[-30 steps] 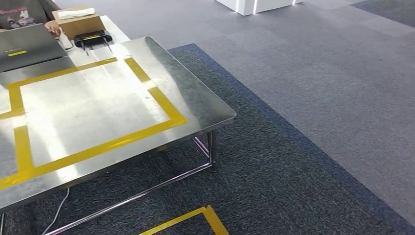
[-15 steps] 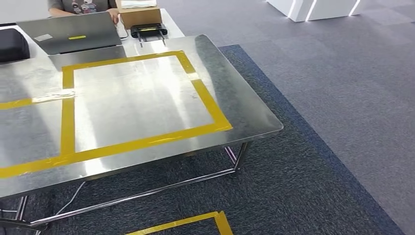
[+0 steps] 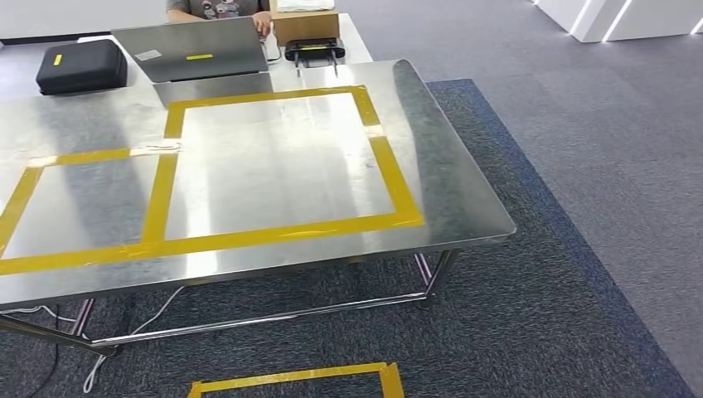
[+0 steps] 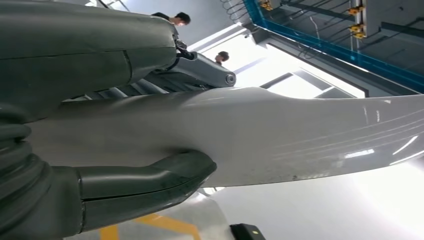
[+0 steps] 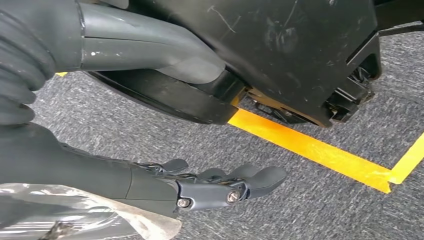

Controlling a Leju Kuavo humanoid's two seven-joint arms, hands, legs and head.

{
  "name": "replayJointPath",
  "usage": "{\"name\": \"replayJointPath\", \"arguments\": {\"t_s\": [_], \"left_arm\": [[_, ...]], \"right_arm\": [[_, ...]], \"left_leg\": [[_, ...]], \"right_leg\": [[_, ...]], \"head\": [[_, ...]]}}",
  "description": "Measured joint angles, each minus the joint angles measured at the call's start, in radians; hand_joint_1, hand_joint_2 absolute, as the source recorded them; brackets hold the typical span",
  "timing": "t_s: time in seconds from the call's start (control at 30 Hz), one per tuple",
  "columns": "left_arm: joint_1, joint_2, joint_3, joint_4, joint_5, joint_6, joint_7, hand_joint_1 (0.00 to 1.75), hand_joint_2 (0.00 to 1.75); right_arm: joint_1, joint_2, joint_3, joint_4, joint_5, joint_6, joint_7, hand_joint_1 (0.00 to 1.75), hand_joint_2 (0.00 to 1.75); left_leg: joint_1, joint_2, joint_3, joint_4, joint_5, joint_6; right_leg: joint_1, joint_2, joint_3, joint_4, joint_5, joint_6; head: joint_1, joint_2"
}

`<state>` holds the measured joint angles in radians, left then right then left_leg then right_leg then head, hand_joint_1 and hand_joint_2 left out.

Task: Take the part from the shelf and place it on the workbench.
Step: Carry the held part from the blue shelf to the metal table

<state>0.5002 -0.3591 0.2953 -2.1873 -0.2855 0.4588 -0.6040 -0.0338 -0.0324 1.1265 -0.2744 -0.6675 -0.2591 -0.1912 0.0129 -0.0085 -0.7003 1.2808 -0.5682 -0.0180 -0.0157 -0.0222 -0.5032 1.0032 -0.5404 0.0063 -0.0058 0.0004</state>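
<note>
- the steel workbench (image 3: 249,166) has yellow tape rectangles (image 3: 273,232) and stands on dark carpet (image 3: 530,332); a black case (image 3: 81,66), a grey laptop (image 3: 195,54) and a person (image 3: 220,8) are at its far edge.
- in the left wrist view the left hand (image 4: 100,145) grips the smooth white curved part (image 4: 280,135), thumb pressing on it.
- in the right wrist view the right hand (image 5: 150,165) hangs above the carpet beside orange tape (image 5: 310,147), fingers stretched, holding nothing.

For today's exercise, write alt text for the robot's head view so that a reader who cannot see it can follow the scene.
A steel workbench marked with rectangles of yellow tape stands on dark carpet. At its far edge are an open laptop, a black case, a cardboard box and a person seated behind them. More yellow tape marks the floor in front.
</note>
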Motion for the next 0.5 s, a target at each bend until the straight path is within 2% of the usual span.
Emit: {"name": "replayJointPath", "arguments": {"t_s": [0.07,0.1,0.13,0.17,0.27,0.5], "left_arm": [[-0.001,0.002,0.006,0.001,-0.003,-0.002,0.004,1.75,1.75],[-0.003,0.003,0.009,0.002,-0.006,-0.005,0.008,1.75,1.75],[-0.006,0.005,0.012,0.003,-0.008,-0.008,0.015,1.75,1.75],[-0.010,0.006,0.014,0.005,-0.012,-0.014,0.024,1.75,1.75],[-0.021,0.016,0.024,0.012,-0.027,-0.031,0.052,1.75,1.75],[-0.066,0.074,0.058,0.052,-0.034,-0.092,0.146,1.75,1.75]], "right_arm": [[-0.001,0.000,0.000,0.000,-0.002,0.000,0.000,0.00,1.75],[-0.001,0.000,0.000,0.000,-0.003,0.001,-0.001,0.00,1.75],[-0.001,0.000,0.000,0.000,-0.004,0.001,-0.001,0.00,1.75],[-0.001,0.000,0.000,0.000,-0.005,0.001,-0.001,0.00,1.75],[-0.002,-0.002,0.000,0.001,-0.006,0.001,-0.002,0.00,1.75],[-0.007,-0.001,0.001,0.003,0.006,0.006,0.007,0.00,1.75]], "left_leg": [[0.000,0.006,0.064,-0.124,0.066,0.006],[-0.002,0.010,0.096,-0.186,0.084,0.010],[-0.004,0.014,0.117,-0.226,0.090,0.014],[-0.006,0.016,0.127,-0.245,0.086,0.015],[-0.005,0.014,0.129,-0.254,0.085,0.014],[-0.006,0.014,0.132,-0.254,0.079,0.025]], "right_leg": [[0.000,-0.005,0.006,0.000,-0.006,0.005],[0.002,-0.006,0.007,0.000,-0.010,0.010],[0.004,-0.007,0.007,0.000,-0.013,0.015],[0.007,-0.007,0.005,0.000,-0.016,0.015],[0.010,-0.009,0.009,-0.005,-0.016,0.007],[0.009,-0.009,0.020,-0.022,-0.012,0.021]], "head": [[0.000,0.000],[0.000,0.000],[0.000,0.000],[0.001,0.000],[0.004,0.000],[0.004,0.000]]}}
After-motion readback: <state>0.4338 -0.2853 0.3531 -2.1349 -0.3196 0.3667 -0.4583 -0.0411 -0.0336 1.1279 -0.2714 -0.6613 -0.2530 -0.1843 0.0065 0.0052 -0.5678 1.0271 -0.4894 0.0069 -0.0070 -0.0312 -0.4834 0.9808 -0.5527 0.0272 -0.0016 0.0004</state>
